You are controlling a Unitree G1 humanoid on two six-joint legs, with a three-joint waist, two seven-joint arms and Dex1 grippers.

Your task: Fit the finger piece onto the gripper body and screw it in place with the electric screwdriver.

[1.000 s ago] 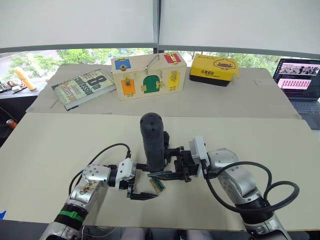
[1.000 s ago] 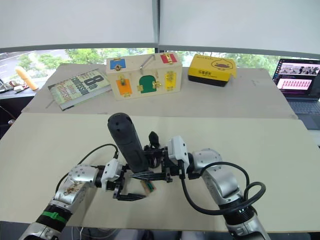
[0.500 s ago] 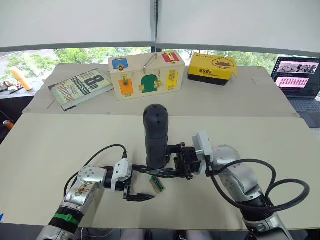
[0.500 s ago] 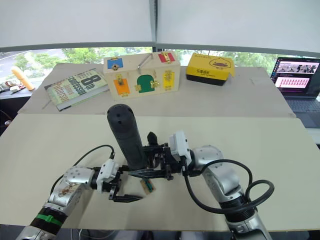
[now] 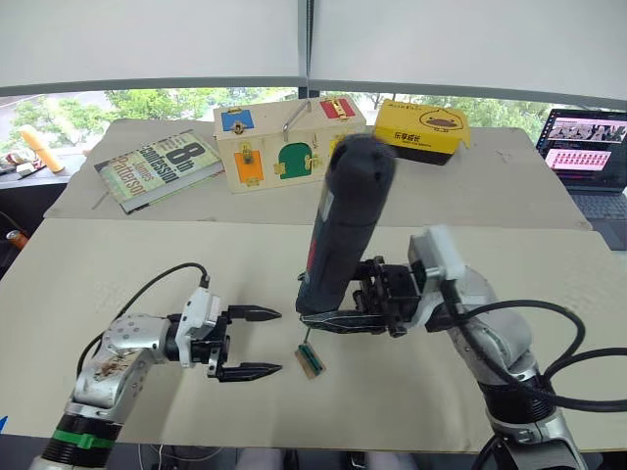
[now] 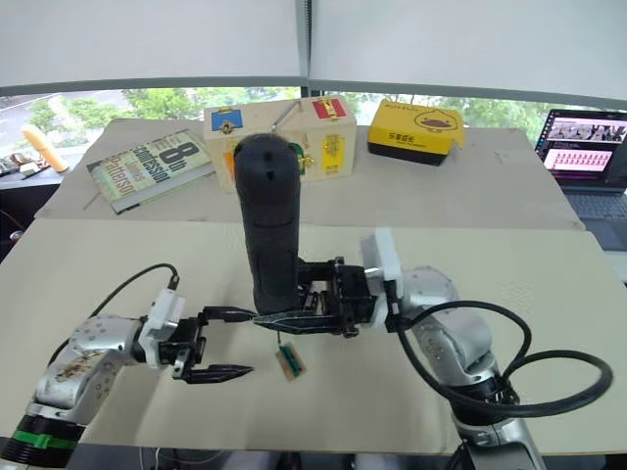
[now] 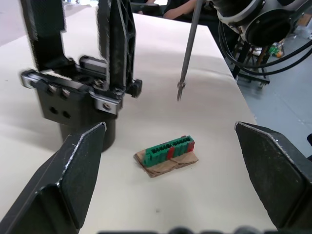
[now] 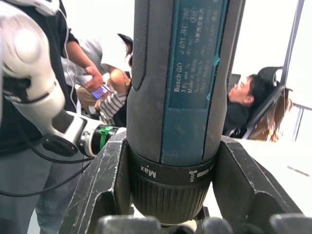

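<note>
Screwdriver [image 5: 343, 230] now lifted, left gripper [image 5: 257, 343] withdrawn.

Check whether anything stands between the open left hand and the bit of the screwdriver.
Almost nothing does. The left hand is open and points toward the bit of the screwdriver, which the right hand holds. Only a small green block lies on the table between them, lower than the bit's tip.
</note>
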